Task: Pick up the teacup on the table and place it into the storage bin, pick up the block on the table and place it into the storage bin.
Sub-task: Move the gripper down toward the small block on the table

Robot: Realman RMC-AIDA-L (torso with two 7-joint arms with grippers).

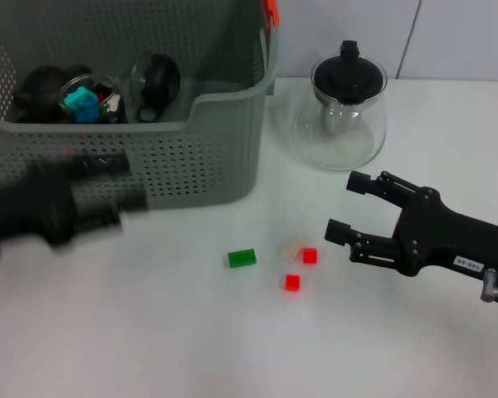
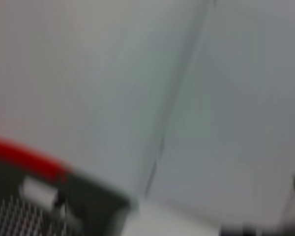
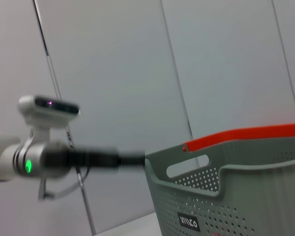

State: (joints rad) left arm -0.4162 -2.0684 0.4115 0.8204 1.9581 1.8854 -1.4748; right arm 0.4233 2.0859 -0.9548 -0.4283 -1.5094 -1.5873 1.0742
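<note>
At lower right of the head view, the right gripper (image 1: 342, 206) hangs over the white table (image 1: 149, 332) with its 2 fingers spread and nothing between them, tips aimed toward frame centre; at left of the same view the left gripper (image 1: 108, 186) is a dark smear in front of the storage bin (image 1: 207, 157), so whether its jaws are parted or closed cannot be told. The bin fills the upper left, its dipped front rim facing the camera; dark teaware, a lidded glass vessel and a cyan piece lie inside it, and no teacup is evident on the table. Low at frame centre lie 3 small blocks: a green block (image 1: 241, 258) to the left, a red block (image 1: 310, 255) just beside a pale scrap, and a second red block (image 1: 292, 283) below it. A glass teapot (image 1: 342, 112) stands at upper right, well apart from the blocks.

The step in hand appears to be the left arm's move back from the bin, while the right arm waits. To do the block pick well: choose 1 block, probably the upper red one nearest the fingertips; centre the open jaws over it before descending; keep the fingers off the pale scrap and the neighbouring red block; close only when the tips straddle the block near the table; lift clear of the bin's front rim before release.
</note>
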